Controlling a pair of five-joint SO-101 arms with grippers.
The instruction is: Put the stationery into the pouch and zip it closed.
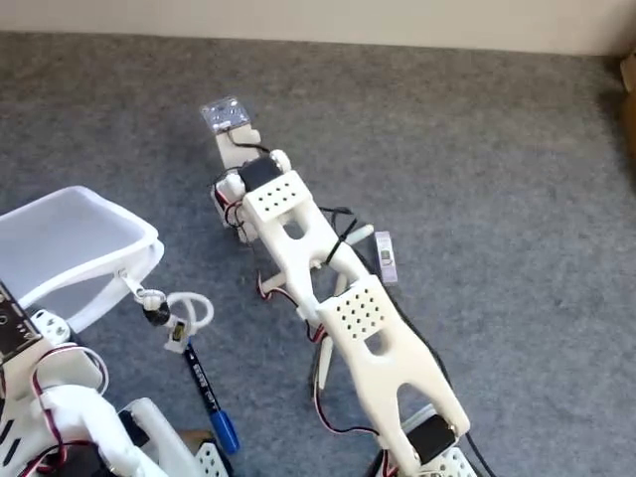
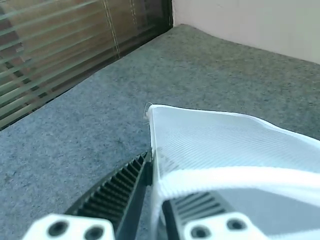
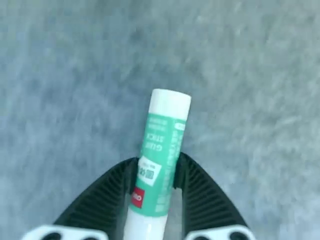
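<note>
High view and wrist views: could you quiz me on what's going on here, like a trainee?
1. True or false: the left end effector clamps the white mesh pouch by its edge.
2. Where is the blue pen? A) inside the pouch B) lying on the table C) in an end effector
3. What does the right end effector grip?
Key: 1 true; 2 B; 3 a glue stick.

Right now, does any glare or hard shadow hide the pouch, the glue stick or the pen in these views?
High view: even light, only a soft shadow under the right arm; the pouch and pen show plainly. Left wrist view: the pouch's white mesh is bright, yet its weave shows. Right wrist view: the glue stick has a bright white cap, with no glare hiding it.
</note>
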